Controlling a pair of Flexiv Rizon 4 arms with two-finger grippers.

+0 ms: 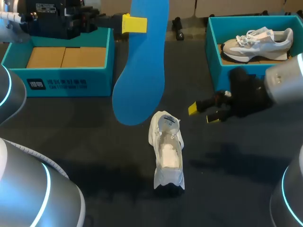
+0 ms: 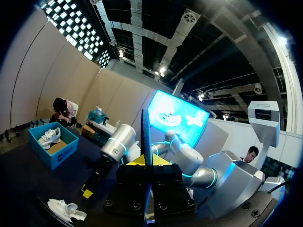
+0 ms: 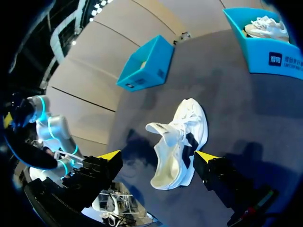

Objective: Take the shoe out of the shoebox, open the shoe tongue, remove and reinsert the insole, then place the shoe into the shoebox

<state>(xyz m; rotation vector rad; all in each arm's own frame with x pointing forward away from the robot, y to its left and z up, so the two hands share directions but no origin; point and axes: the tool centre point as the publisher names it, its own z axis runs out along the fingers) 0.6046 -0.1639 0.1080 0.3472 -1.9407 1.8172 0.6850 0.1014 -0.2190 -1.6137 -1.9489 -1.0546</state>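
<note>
Left tool pinches the blue insole by one side edge, holding it high over the counter. Right tool is spread, just beside the white shoe and not touching it. The shoe stands free mid-counter, opening up. Risk: on reinsertion the unheld shoe may slide or tip, or the limp insole may buckle at the opening

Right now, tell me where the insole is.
Head view: the blue insole hangs from the left gripper, raised between the left shoebox and the white shoe.
</note>
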